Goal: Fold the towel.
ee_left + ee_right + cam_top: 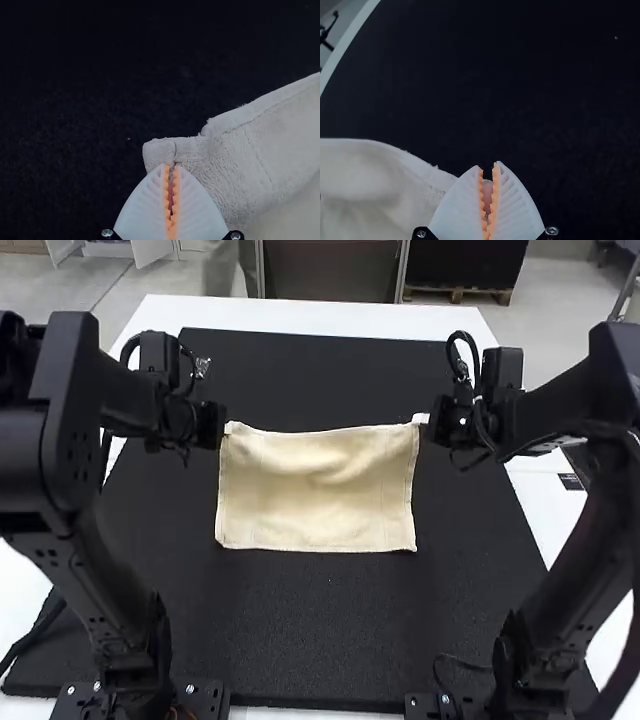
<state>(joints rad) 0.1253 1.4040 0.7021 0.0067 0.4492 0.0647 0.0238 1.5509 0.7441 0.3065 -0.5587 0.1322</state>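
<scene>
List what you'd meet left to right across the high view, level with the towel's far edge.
Left arm → left gripper → towel → right gripper → right arm.

You've got your left gripper here, white ribbed fingers nearly together, orange pads pinching the towel at a corner; just past your tips a little hemmed flap pokes out, pale against the black mat.

Cream towel, roughly rectangular, spread wide over black mat; soft wrinkles toward far edge.
</scene>
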